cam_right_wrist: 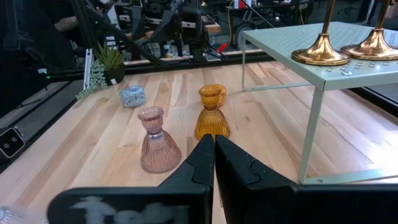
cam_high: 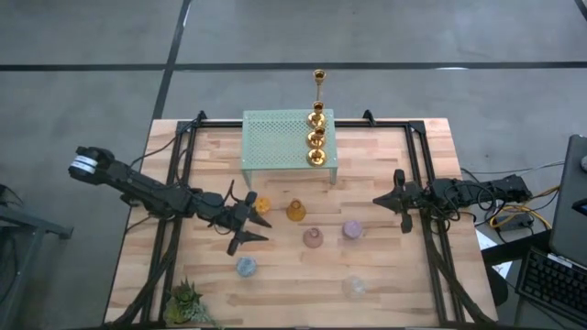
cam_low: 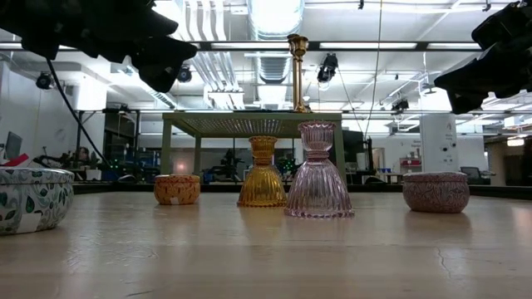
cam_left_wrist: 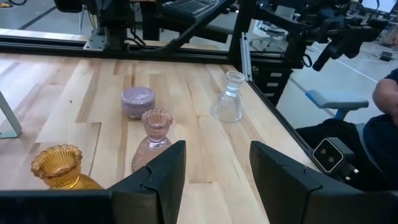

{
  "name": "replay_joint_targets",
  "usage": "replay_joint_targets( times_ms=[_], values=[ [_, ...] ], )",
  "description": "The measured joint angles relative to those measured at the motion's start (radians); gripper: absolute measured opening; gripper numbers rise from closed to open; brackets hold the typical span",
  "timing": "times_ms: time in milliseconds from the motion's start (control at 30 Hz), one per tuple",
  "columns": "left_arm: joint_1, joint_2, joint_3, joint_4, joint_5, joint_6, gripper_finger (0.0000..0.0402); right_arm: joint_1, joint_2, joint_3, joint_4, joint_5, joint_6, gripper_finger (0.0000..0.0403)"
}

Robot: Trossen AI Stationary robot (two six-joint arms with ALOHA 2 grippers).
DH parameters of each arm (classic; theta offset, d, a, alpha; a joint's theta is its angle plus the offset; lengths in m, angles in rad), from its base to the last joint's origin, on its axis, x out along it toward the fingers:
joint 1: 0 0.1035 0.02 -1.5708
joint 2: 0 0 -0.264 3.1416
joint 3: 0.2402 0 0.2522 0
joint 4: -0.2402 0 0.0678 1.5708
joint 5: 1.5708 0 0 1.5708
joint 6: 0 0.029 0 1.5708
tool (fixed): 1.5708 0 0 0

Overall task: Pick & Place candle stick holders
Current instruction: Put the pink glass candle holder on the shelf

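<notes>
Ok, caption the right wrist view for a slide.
Right gripper shut above the table, facing the pink holder and amber holder, beside the mint-green stand.

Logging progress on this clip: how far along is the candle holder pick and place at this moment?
Looks done: gold candlesticks stand on the mint-green stand. In hand: nothing. The left gripper hovers with jaws open near the orange holder; the right gripper waits with jaws shut. Left on the table: amber, pink, purple, blue and clear holders.
</notes>
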Motion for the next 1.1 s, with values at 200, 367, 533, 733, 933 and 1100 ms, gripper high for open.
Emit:
replay_joint_targets(
  times_ms=[200,367,533,733,933,1100],
  values=[
    [-0.015,0.0,0.0,0.0,0.0,-0.008,0.0182,0.0,0.0,0.0,0.0,0.0,0.0,0.0008],
    [-0.022,0.0,0.0,-0.004,-0.014,-0.01,0.0182,0.0,0.0,0.0,0.0,0.0,0.0,0.0008],
    [-0.039,0.0,0.0,-0.008,-0.016,-0.033,0.0182,0.0,0.0,0.0,0.0,0.0,0.0,0.0008],
    [-0.08,0.034,0.0,-0.003,-0.026,-0.041,0.0182,0.0,0.0,0.0,0.0,0.0,0.0,0.0008],
    [-0.091,0.144,0.0,0.047,-0.054,-0.121,0.0182,0.0,0.0,0.0,0.0,0.0,0.0,0.0008],
    [-0.09,0.269,0.045,0.077,-0.161,-0.165,0.0186,0.0,0.0,0.0,0.0,0.0,0.0,0.0008]
  ],
)
